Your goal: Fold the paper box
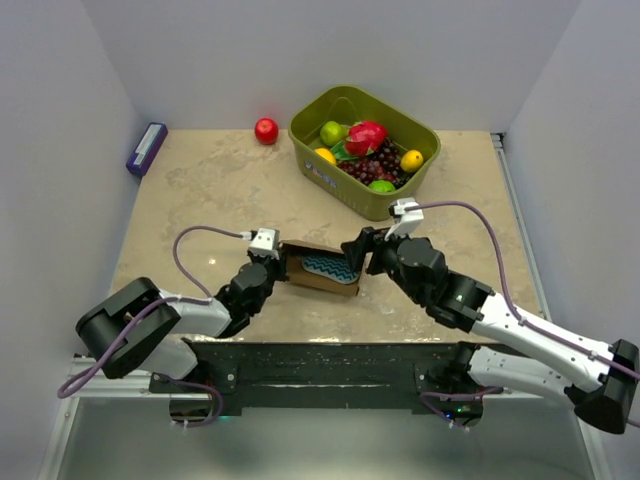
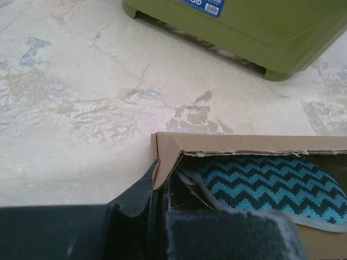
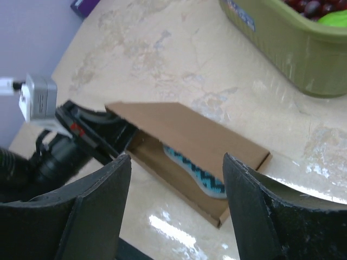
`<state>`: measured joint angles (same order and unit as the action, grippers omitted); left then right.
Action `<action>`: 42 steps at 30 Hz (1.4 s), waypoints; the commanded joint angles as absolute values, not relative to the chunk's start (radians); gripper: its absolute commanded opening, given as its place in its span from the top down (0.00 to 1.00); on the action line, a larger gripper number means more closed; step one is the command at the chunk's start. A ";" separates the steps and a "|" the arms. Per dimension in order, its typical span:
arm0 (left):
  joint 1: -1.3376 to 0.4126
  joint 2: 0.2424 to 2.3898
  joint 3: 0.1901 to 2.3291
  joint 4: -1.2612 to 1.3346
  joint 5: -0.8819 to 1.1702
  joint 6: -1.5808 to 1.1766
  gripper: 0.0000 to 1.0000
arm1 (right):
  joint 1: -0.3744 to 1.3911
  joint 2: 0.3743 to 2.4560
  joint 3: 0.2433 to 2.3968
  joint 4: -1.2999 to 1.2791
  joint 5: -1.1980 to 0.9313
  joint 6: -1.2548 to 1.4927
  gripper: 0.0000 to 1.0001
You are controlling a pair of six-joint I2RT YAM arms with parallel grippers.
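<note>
The brown paper box (image 1: 322, 270) lies near the table's front middle, its lid (image 3: 190, 132) partly lowered over a teal zigzag sponge (image 2: 271, 187) inside. My left gripper (image 1: 277, 268) is at the box's left end, shut on its left end wall (image 2: 162, 168). My right gripper (image 1: 362, 250) hovers open and empty just above the box's right end; in the right wrist view its fingers (image 3: 97, 211) straddle the box (image 3: 184, 162) from above. The sponge also shows in the right wrist view (image 3: 198, 176).
A green basket (image 1: 420, 175) of fruit stands behind the box, also in the left wrist view (image 2: 260, 27). A red apple (image 1: 266, 131) lies at the back. A purple object (image 1: 146, 148) rests at the far left edge.
</note>
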<state>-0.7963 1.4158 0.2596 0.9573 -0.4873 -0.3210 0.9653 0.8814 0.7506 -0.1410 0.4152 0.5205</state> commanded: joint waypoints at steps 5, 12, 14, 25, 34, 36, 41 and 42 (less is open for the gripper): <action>-0.838 1.396 0.196 0.902 -0.520 -0.293 1.00 | 0.969 1.063 0.819 -0.005 0.499 0.575 0.32; -0.888 1.350 0.163 0.859 -0.572 -0.302 0.76 | 0.969 1.149 0.747 0.034 0.440 0.693 0.34; -0.896 1.303 0.147 0.827 -0.572 -0.305 0.68 | 0.971 1.161 0.736 0.028 0.431 0.706 0.34; -0.917 0.994 0.072 0.652 -0.480 -0.359 0.41 | 0.971 1.201 0.661 0.041 0.400 0.761 0.34; -0.917 0.727 0.179 0.234 -0.430 -0.492 0.37 | 0.969 1.181 0.670 0.025 0.428 0.747 0.33; -0.919 0.642 0.213 0.107 -0.437 -0.543 0.36 | 0.973 1.183 0.681 0.021 0.430 0.714 0.33; -0.916 0.499 0.331 -0.047 -0.417 -0.557 0.32 | 0.974 1.180 0.722 0.003 0.456 0.650 0.33; -0.916 0.494 0.357 -0.079 -0.432 -0.555 0.32 | 0.974 1.177 0.726 -0.018 0.462 0.640 0.33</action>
